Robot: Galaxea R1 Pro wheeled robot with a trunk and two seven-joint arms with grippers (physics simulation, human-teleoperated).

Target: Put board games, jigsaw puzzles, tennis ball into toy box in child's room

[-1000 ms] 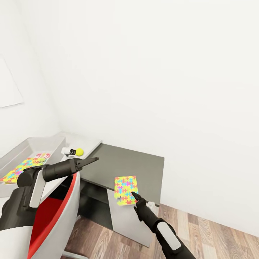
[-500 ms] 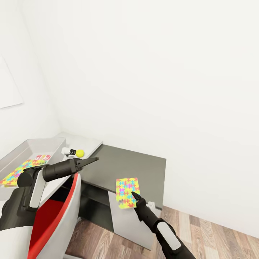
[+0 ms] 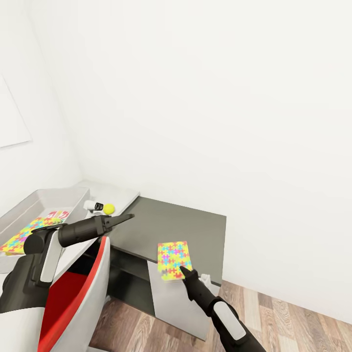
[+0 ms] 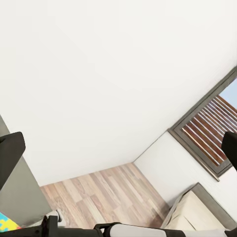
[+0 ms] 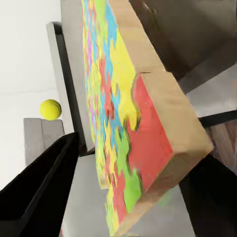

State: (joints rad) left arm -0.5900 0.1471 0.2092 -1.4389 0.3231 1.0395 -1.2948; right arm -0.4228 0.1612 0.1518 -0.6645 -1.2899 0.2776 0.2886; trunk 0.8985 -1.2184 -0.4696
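One jigsaw puzzle point(image 3: 173, 253) lies on the dark grey cabinet part of the table point(image 3: 190, 222), overhanging its front edge. My right gripper point(image 3: 184, 270) is at the puzzle's near edge; in the right wrist view the slab point(image 5: 123, 113) sits between the jaws, with a gap beside one finger point(image 5: 39, 192). The left gripper point(image 3: 123, 218) hovers open and empty over the desk corner. The toy box point(image 3: 34, 200) at the left holds another jigsaw puzzle point(image 3: 22, 238) and a red-and-white board game point(image 3: 57, 214). The tennis ball point(image 3: 108, 209) rests on the pale desk top beside the box.
A red and white chair point(image 3: 73, 298) stands under my left arm. A small white and black object point(image 3: 93, 206) lies next to the ball. Wood flooring point(image 3: 293, 313) runs to the right. The left wrist view takes in a dark-framed window point(image 4: 207, 131) and the bed's corner point(image 4: 197, 212).
My right gripper has stayed about where it was, at the puzzle's near edge. The puzzle stays on the cabinet. The view has shifted slightly; the left arm holds still.
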